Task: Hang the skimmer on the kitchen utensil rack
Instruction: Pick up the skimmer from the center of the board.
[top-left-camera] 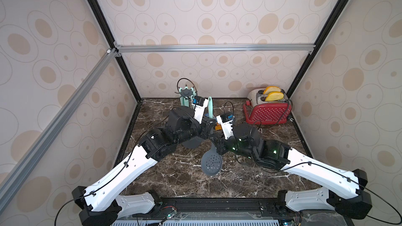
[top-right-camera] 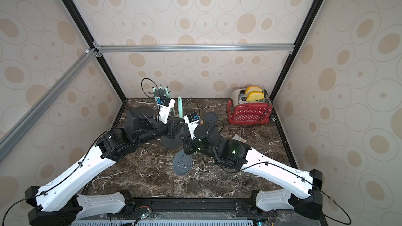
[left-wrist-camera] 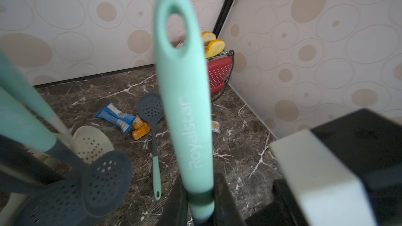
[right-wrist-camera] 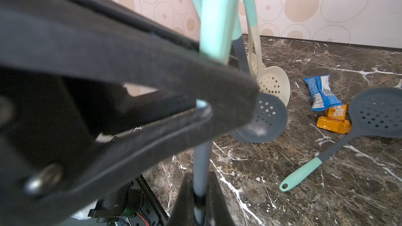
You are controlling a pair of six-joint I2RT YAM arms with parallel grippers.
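Two grippers hold one skimmer upright, perforated head down.
Left gripper clamps the mint handle and right gripper clamps the grey neck; kitchen utensil rack stands behind, apart.

My left gripper clamped on skimmer: dark fingers either side of mint handle, near its grey end. Handle runs away from fingers, close to lens, slightly blurred. I read "Royalstar" along it; oval hole at far end.

Beyond, on marble table: second skimmer lying flat, orange packets just beside its neck, blue wrapper touching those. Red toaster in corner, bread slices sticking out.

Near lens, blurred: more mint handles, cream perforated head, dark grey perforated heads. Can't tell what they hang from.
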